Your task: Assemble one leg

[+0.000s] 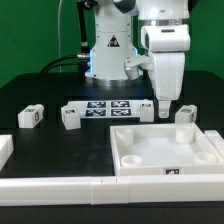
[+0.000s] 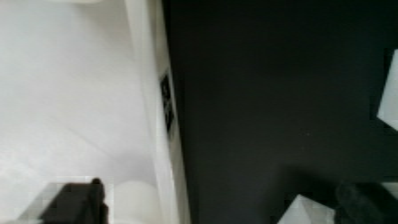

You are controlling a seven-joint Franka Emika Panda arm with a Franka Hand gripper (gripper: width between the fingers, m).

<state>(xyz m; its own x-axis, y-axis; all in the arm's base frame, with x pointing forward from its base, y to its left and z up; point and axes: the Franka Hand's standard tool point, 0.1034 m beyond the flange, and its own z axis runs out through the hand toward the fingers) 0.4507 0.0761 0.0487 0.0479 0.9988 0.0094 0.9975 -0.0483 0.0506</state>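
Four legs show in the exterior view, small white tagged cubes on the black table: one at the left, two beside the marker board, one at the right behind the tray. My gripper hangs fingers-down just left of that right leg, over the tray's far rim. In the wrist view my gripper is open, with one dark finger over the white tray floor and the other over the black table. The tray rim runs between them. Nothing is held.
The marker board lies before the robot base. The large white tray sits at the front right. A long white bar lies along the front, and another white piece at the left edge. A white shape shows in the wrist view.
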